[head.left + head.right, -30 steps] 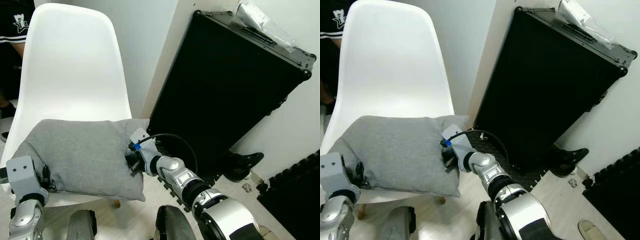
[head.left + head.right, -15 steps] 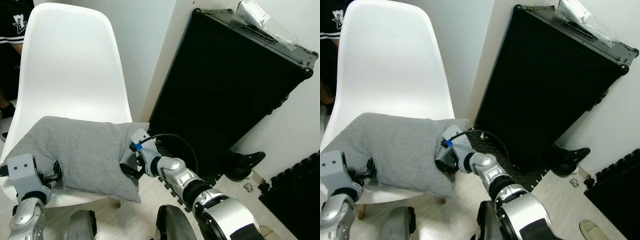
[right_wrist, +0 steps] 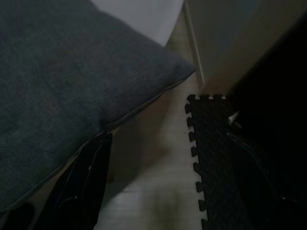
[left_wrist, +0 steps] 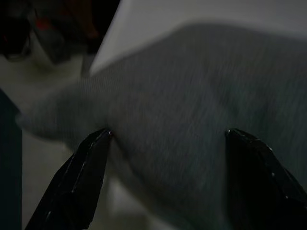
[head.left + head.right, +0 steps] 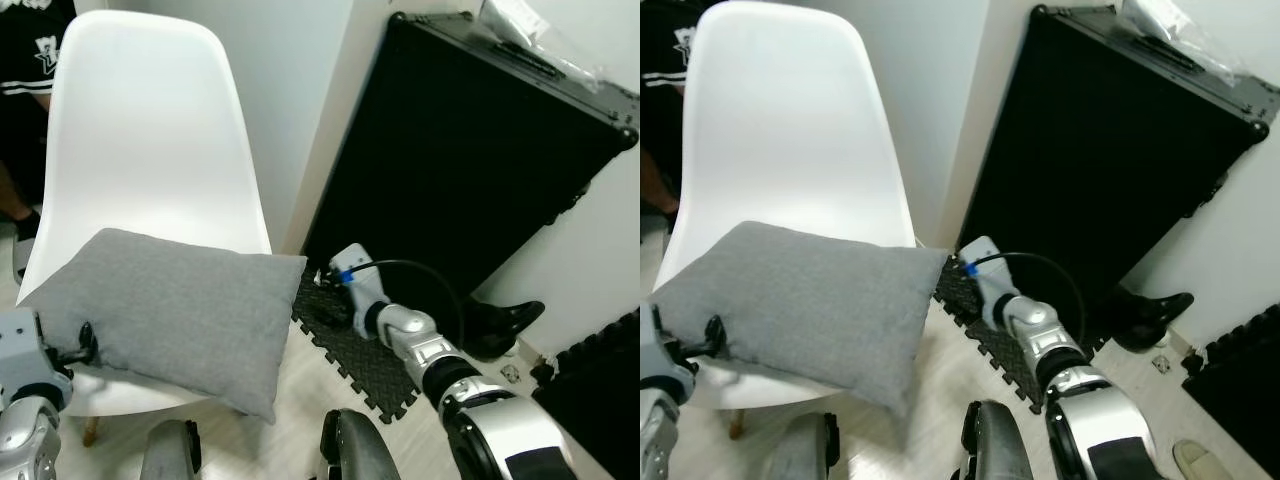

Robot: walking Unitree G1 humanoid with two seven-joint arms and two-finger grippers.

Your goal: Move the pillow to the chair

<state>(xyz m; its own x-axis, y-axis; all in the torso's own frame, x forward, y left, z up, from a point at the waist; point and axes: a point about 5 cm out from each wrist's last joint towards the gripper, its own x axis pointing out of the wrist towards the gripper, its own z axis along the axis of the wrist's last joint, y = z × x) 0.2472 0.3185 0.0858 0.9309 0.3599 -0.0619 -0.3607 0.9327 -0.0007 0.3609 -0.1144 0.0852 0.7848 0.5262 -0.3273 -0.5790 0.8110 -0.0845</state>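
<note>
Case: a large black case (image 5: 470, 150) leans on the wall beyond my right jaws.
Chair: the white chair (image 5: 150, 150) stands ahead of both my jaws and carries the pillow on its seat.
Pillow: the grey pillow (image 5: 180, 315) lies flat on the seat, one corner overhanging toward my right jaws.
Mat: a black foam mat (image 5: 345, 345) lies on the floor under my right jaws.
Left gripper: my left gripper (image 4: 165, 143) has its jaws spread, with the pillow's edge between them.
Right gripper: my right gripper (image 3: 168, 158) has its jaws spread and empty, just beside the pillow's overhanging corner, apart from it.
</note>
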